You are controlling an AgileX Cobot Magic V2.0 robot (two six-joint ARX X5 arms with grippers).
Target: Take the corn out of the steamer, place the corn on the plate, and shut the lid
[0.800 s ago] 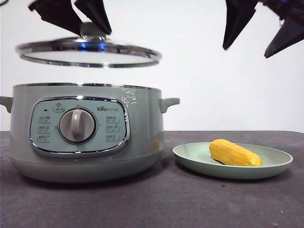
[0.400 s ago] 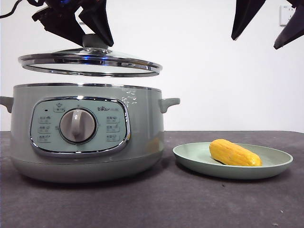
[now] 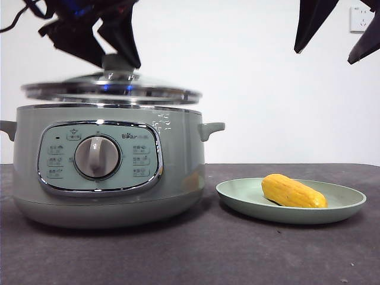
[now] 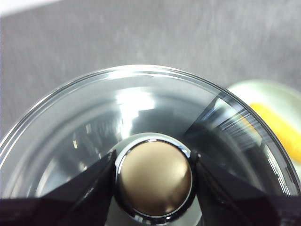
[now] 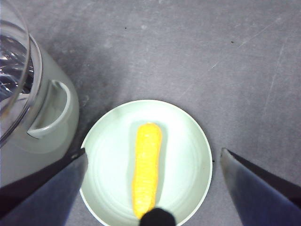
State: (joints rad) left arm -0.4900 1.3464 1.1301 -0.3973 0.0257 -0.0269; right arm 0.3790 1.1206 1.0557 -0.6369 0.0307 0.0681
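The lid [image 3: 113, 90] hangs level, a small gap above the rim of the steamer [image 3: 178, 172]. My left gripper [image 3: 117, 59] is shut on its knob [image 4: 154, 176], with a black jaw on each side. On the plate [image 3: 344, 205], to the right of the steamer, lies the corn [image 3: 293, 191]. My right gripper [image 3: 323, 56] is high above the plate, open and holding nothing. In the right wrist view the corn [image 5: 146, 165] lies lengthwise in the middle of the plate [image 5: 188, 141], between the spread jaws of my right gripper [image 5: 153, 151].
The steamer's side handle [image 3: 211, 129] sticks out toward the plate, with a narrow strip of dark table [image 3: 208, 255] between pot and plate. A white wall stands behind, with a socket [image 3: 359, 19] at the top right.
The left gripper has lowered the lid from well above the steamer to just over its rim. The right gripper has risen slightly. Corn and plate have not moved.
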